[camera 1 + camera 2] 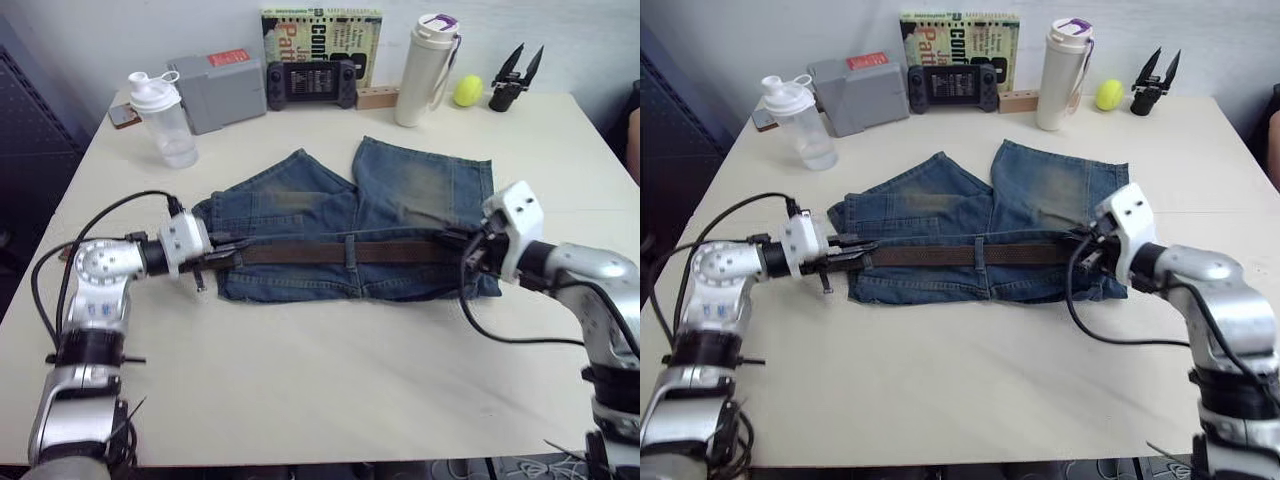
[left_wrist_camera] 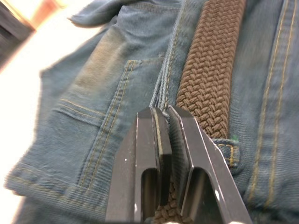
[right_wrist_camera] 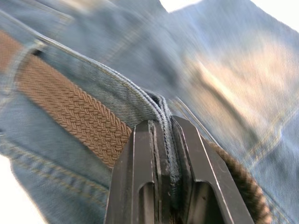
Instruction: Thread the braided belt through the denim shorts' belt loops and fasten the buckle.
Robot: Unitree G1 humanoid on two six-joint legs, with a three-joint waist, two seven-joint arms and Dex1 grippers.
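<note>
The denim shorts are in the middle of the table, waistband towards me and held up off the table by both grippers. The braided belt runs along the waistband under a centre belt loop. My left gripper is at the waistband's left end, shut on the denim edge beside the belt, just short of a belt loop. My right gripper is at the waistband's right end, shut on the folded waistband edge, with the belt passing beneath it. The buckle is hidden.
Along the table's far edge stand a clear shaker bottle, a grey box, a game controller, a book, a white tumbler, a yellow ball and a spare black gripper.
</note>
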